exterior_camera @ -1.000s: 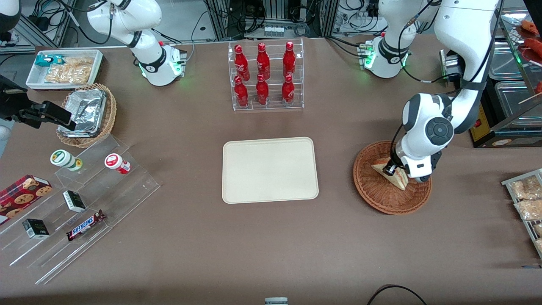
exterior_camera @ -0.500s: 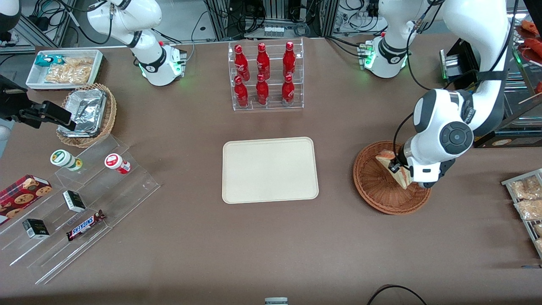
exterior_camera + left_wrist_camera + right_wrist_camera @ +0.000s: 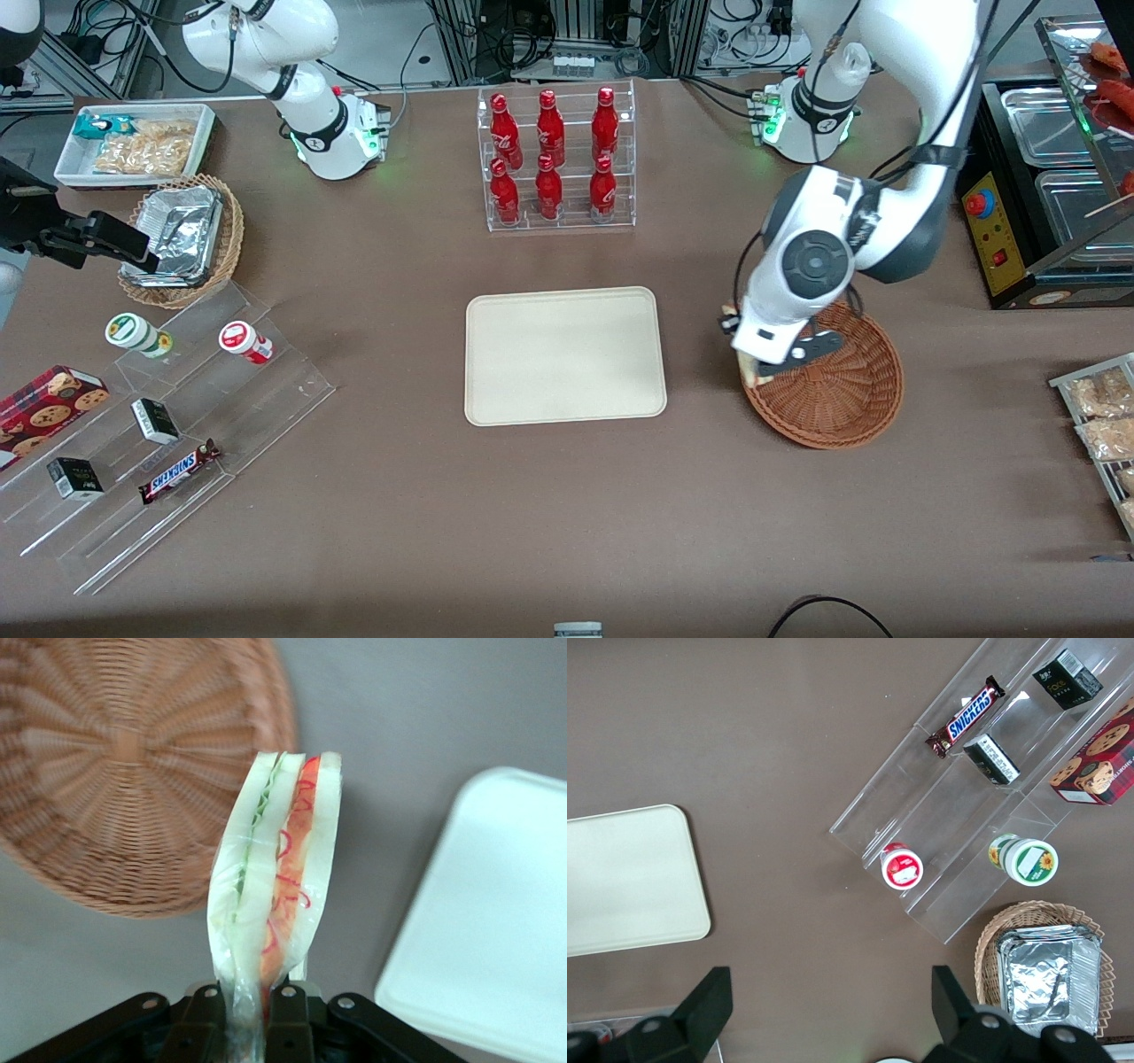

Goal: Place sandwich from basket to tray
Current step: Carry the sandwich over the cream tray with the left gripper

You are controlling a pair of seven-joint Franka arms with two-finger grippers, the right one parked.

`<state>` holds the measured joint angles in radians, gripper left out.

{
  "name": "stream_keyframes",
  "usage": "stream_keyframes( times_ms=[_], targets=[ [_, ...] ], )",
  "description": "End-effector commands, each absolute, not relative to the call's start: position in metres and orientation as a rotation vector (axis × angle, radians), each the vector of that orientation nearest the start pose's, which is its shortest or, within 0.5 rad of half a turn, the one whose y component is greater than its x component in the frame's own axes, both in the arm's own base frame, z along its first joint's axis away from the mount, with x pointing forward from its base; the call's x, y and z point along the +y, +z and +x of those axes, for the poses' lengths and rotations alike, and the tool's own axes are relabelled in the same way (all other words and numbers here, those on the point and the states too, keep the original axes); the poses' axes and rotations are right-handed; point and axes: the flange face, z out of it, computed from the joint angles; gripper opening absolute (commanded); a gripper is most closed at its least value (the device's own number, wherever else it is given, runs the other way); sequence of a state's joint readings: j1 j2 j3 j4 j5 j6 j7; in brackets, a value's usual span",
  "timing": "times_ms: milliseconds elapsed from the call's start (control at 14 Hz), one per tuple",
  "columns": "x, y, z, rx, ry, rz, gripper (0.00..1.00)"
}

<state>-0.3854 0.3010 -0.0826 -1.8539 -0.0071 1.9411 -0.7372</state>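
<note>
The cream tray [image 3: 565, 355] lies flat with rounded corners and a low rim. Between it and the reddish-brown wicker basket [image 3: 842, 409], the gripper [image 3: 244, 1014] hangs above the basket's tray-side edge, its 2 fingers [image 3: 205, 1020] clamped on the sandwich [image 3: 276, 875]. The wedge stands upright in clear wrap: pale bread slices, a green stripe along one seam, red filling (with thin red strands) along the other.

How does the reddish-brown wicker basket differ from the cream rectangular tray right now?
The reddish-brown wicker basket is round and woven; the cream rectangular tray is smooth with rounded corners. The basket lies toward the working arm's end, the tray mid-table. The left gripper, shut on the wrapped sandwich, is above the basket's rim. Neither holds anything.
</note>
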Motion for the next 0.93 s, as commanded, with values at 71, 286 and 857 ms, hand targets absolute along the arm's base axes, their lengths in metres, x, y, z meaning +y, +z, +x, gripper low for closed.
stream_keyframes(
  times_ms=[71,286,857],
  targets=[
    [-0.341,0.339,0.546,-0.276,0.289,-3.081,0.06],
    [-0.401,0.320,0.534,-0.248,0.295,-3.082,0.05],
    [-0.500,0.273,0.506,-0.247,0.180,-3.159,0.04]
  ],
)
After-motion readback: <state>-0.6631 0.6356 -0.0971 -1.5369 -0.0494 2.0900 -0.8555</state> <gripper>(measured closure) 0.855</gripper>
